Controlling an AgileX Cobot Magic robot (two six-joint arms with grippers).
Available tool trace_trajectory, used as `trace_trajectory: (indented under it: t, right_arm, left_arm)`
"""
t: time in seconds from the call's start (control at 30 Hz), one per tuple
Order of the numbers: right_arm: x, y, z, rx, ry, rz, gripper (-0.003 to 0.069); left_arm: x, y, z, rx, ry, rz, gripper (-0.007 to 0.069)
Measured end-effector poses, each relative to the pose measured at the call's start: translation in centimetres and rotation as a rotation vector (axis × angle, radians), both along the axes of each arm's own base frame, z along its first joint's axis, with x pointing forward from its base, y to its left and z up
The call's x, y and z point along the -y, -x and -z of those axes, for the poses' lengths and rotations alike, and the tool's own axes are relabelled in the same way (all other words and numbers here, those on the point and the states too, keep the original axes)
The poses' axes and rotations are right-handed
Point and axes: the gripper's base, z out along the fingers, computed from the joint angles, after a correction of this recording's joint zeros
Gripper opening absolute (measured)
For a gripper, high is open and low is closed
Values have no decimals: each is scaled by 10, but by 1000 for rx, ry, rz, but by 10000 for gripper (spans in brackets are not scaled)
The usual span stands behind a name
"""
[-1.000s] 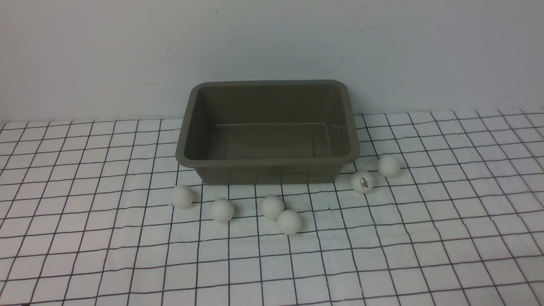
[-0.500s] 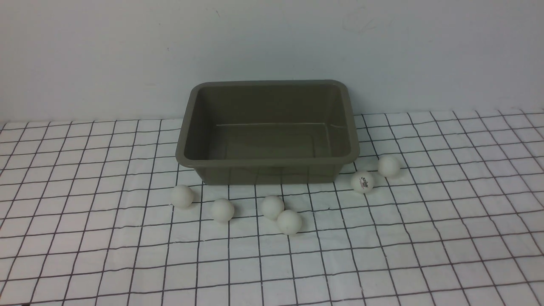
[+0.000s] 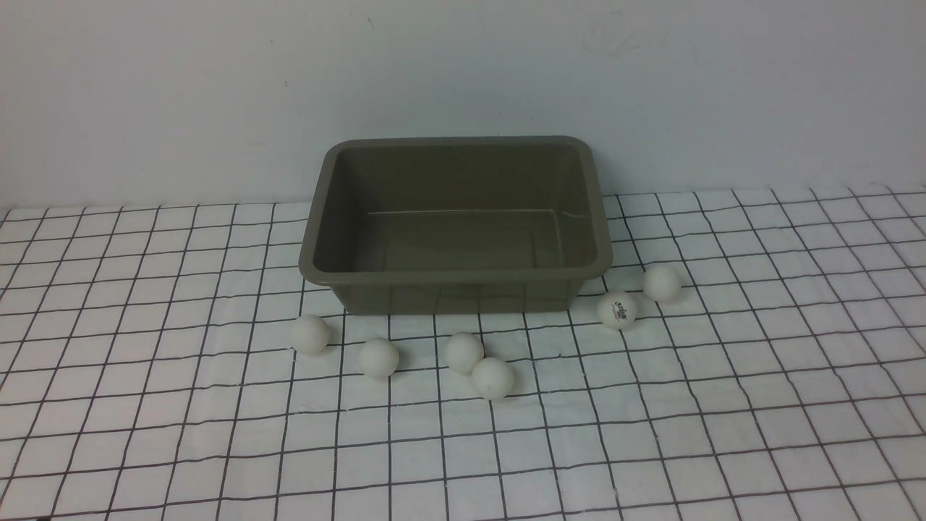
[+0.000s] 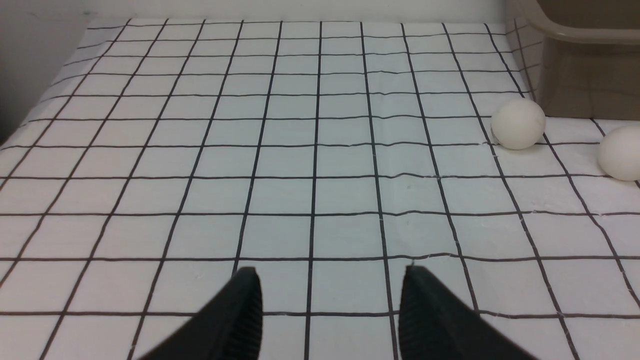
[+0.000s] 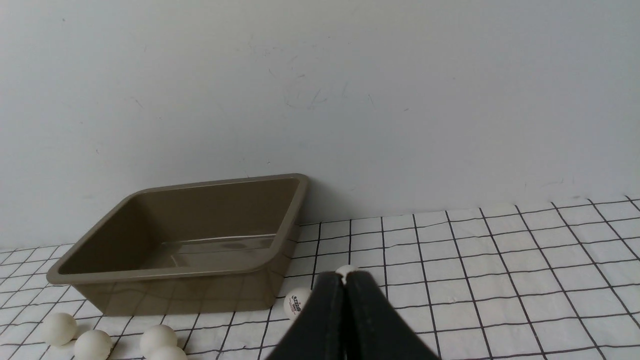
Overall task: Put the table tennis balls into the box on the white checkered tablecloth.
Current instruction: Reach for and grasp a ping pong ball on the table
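The olive-brown box [image 3: 456, 275] stands empty at the back of the white checkered tablecloth [image 3: 723, 405]. Several table tennis balls lie in front of it: one [image 3: 309, 333] at the left, another [image 3: 378, 357] beside it, a touching pair [image 3: 464, 352] [image 3: 493, 378] in the middle. To the right sit a logo ball [image 3: 617, 310] and a plain one [image 3: 661, 282]. Neither arm shows in the front view. My left gripper [image 4: 330, 272] is open over bare cloth, with a ball [image 4: 518, 123] ahead near the box [image 4: 580, 30]. My right gripper [image 5: 344, 276] is shut and empty, the logo ball [image 5: 298, 303] ahead of it and well below.
A plain grey wall [image 3: 463, 72] rises right behind the box. The cloth's left edge [image 4: 30, 120] shows in the left wrist view.
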Motion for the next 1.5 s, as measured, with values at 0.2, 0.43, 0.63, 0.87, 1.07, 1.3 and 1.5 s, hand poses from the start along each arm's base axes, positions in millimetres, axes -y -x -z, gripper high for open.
trace_trajectory:
  t: [0.2, 0.43, 0.63, 0.87, 1.07, 1.3, 1.5]
  right_arm:
    - [0, 0, 0, -1, 0, 0, -17]
    - [0, 0, -1, 10, -1, 2, -17]
    - [0, 0, -1, 14, 1, 4, -17]
    - [0, 0, -1, 7, 2, 3, -17]
    - [0, 0, 2, -24, 16, -3, -17]
    - [-1, 0, 2, -17, 52, -19, -17]
    - [-9, 2, 0, 10, 81, -109, -17]
  left_arm:
    - [0, 0, 0, 0, 0, 0, 342]
    - [1, -1, -1, 40, 50, -6, 342]
    - [7, -3, -7, 117, 335, -16, 342]
    - [11, -4, -13, 188, 568, -24, 342]
    - [12, -4, -24, 237, 641, -7, 342]
    - [26, 8, -72, 268, 468, 181, 342]
    - [35, 9, -96, 185, 282, 322, 342]
